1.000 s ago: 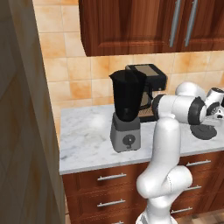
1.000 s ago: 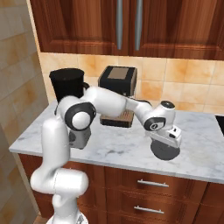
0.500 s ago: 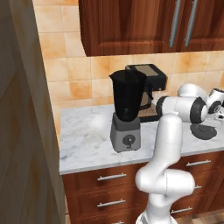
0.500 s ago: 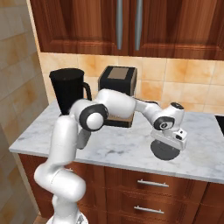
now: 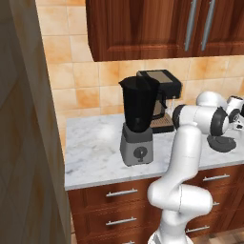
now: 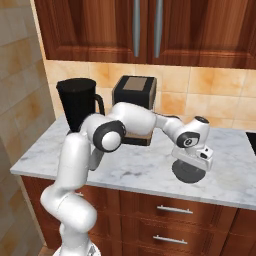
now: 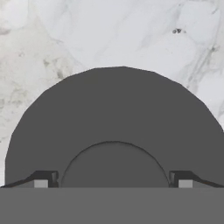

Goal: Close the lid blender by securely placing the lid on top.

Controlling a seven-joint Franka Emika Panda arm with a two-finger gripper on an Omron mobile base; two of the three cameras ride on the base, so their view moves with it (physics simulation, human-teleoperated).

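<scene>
the lid (image 6: 188, 171) lies flat on the marble table (image 6: 130, 167), well to the right of the blender (image 5: 137, 121) as the left base view shows it, with the coffee machine (image 5: 161, 97) standing behind the stretch between them; the arm reaches out over that far end and the hand (image 6: 199, 156) hangs straight above the lid, pointing down at it; in the hand view the dark disc (image 7: 113, 113) spreads under the camera with its raised knob (image 7: 113, 165) centred between the two fingertips (image 7: 41, 180), one at each side of the knob with almost no gap showing; so the hand is spread wide, gripping nothing, and lined up to straddle the knob; how close the tips stand to the disc's top face cannot be judged from the pictures.

the relation that matters: the knob sits directly along the hand's approach line, so the next step looks like a short straight descent and a pinch on the knob, no sideways correction needed; the lid is round, so it has no long axis to align with; after the grasp the carry would run back toward the blender, whose open jar rim stands well above table height, so the lid must be lifted high and kept level; the coffee machine is near that path.
</scene>
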